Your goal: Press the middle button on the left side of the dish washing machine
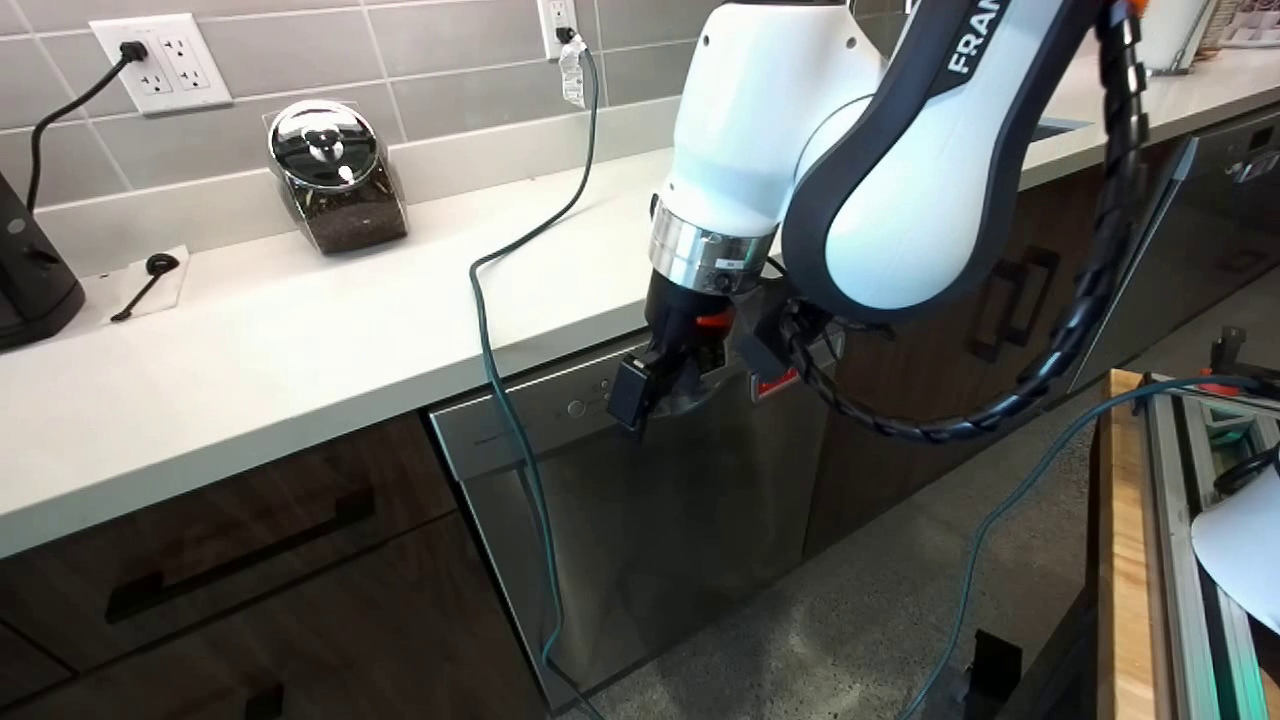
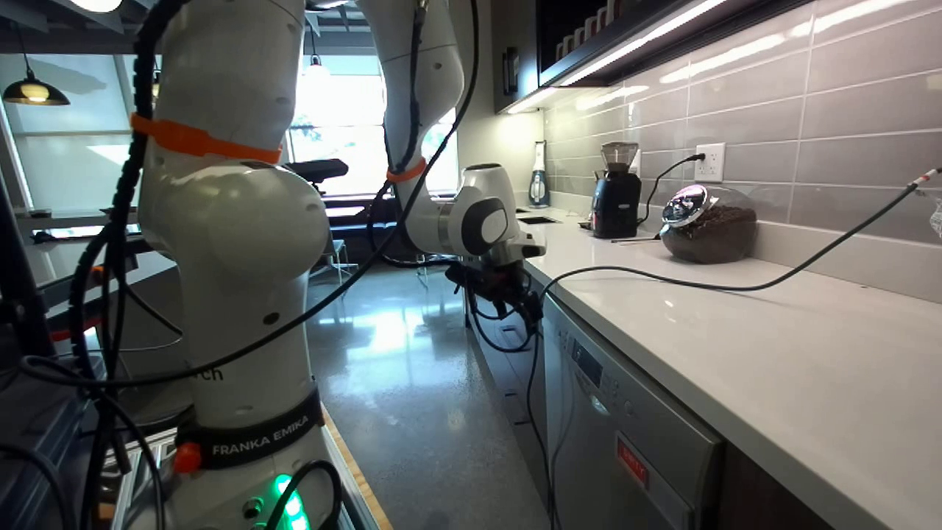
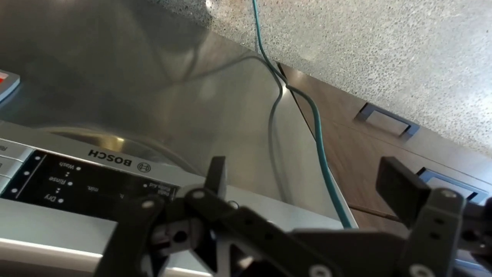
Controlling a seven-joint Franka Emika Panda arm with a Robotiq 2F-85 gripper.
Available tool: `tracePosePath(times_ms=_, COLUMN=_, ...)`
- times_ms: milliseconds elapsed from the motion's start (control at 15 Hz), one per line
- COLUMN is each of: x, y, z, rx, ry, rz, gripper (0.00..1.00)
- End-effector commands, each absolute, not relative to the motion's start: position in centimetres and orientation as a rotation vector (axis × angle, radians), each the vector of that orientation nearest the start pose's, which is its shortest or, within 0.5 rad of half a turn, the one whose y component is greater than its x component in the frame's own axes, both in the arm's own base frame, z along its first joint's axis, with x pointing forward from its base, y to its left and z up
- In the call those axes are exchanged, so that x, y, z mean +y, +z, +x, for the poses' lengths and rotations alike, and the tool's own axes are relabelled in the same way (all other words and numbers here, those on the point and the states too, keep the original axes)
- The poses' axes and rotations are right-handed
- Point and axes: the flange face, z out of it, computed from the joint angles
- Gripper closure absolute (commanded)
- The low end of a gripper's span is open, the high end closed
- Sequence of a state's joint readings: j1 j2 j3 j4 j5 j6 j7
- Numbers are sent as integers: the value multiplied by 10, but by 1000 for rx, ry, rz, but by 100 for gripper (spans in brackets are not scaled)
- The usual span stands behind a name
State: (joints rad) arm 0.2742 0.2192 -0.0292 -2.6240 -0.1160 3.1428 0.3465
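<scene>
The dish washing machine point(image 1: 650, 530) is a brushed-steel front under the counter; it also shows in the wrist view point(image 3: 161, 88) and in an exterior view point(image 2: 581, 456). Its control strip has a dark display point(image 3: 92, 184) and a round button point(image 1: 576, 408) near the left end. In the wrist view a ring-shaped button point(image 3: 233, 204) is partly hidden behind a finger. Other buttons there are covered by the gripper. My gripper point(image 3: 307, 177) is open and empty, fingers wide apart, in front of the control strip. I cannot tell whether a finger touches it.
A teal cable point(image 3: 321, 142) hangs down the machine's left part, between the fingers in the wrist view. The countertop edge point(image 1: 420, 385) overhangs the strip. A red sticker point(image 1: 775, 385) is on the front. Dark wood drawers point(image 1: 250, 520) adjoin. A glass jar point(image 1: 340, 190) stands on the counter.
</scene>
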Motion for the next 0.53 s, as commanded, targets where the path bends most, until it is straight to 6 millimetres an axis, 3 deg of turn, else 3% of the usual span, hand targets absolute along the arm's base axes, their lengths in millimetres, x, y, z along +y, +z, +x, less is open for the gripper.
tracePosePath(times_ms=0, x=127, y=192, z=454, rx=1, ry=-489, rz=-3030, gripper=0)
tracePosePath(times_ms=133, x=130, y=189, z=460, rx=0, ry=-486, rz=-3034, gripper=0)
tracePosePath(times_ms=267, x=132, y=187, z=466, rx=-2, ry=-492, rz=-3037, gripper=26)
tracePosePath(times_ms=467, x=131, y=185, z=475, rx=6, ry=-515, rz=-3044, gripper=51)
